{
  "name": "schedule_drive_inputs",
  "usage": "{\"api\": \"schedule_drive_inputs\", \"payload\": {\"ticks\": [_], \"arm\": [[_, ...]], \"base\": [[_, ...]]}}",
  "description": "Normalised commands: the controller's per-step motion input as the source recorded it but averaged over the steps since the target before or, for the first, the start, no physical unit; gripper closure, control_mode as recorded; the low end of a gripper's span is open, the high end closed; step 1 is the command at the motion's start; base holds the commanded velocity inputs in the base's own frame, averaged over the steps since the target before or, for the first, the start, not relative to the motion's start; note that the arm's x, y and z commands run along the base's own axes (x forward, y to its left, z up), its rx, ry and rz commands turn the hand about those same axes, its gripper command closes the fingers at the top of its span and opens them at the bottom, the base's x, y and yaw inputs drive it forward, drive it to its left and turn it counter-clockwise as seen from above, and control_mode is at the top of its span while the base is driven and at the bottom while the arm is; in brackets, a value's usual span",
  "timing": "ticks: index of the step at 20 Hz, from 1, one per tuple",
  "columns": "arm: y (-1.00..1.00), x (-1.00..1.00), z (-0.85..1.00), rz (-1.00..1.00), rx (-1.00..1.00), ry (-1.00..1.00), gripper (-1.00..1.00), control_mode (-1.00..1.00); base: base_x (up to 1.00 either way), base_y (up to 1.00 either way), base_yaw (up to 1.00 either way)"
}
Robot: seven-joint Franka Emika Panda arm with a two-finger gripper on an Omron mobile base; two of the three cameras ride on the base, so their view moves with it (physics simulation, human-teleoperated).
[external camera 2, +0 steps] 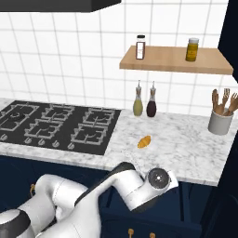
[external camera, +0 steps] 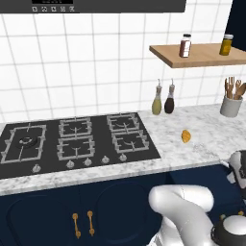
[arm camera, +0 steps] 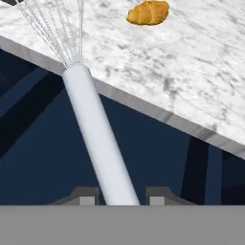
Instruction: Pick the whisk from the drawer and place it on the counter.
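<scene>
With its jaws clamped on the slim white handle of the silver wire-headed whisk (arm camera: 98, 143), the two-finger gripper (arm camera: 119, 197) holds the head over the near edge of the speckled marble counter (arm camera: 191, 72), so lowering early could snag that edge.

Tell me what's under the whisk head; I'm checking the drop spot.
In the hand view the whisk head overlaps the counter edge, with marble showing through the wires; a croissant lies farther in. Its handle runs over the open dark navy drawer. Contact cannot be judged.
</scene>
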Motion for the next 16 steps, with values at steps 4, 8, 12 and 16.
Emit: {"api": "schedule_drive_inputs", "payload": {"ticks": [4,8,12,16], "arm": [[0.48,0.32,0.66,-0.01,0.00,-0.04,1.00,-1.00],[0.02,0.79,0.31,0.00,0.00,0.06,1.00,-1.00],[0.00,0.95,0.03,0.04,0.00,0.21,1.00,-1.00],[0.00,0.74,0.00,0.07,0.00,0.26,1.00,-1.00]], "base": [[0.00,0.00,0.00],[0.00,0.00,0.00],[0.00,0.00,0.00],[0.00,0.00,0.00]]}}
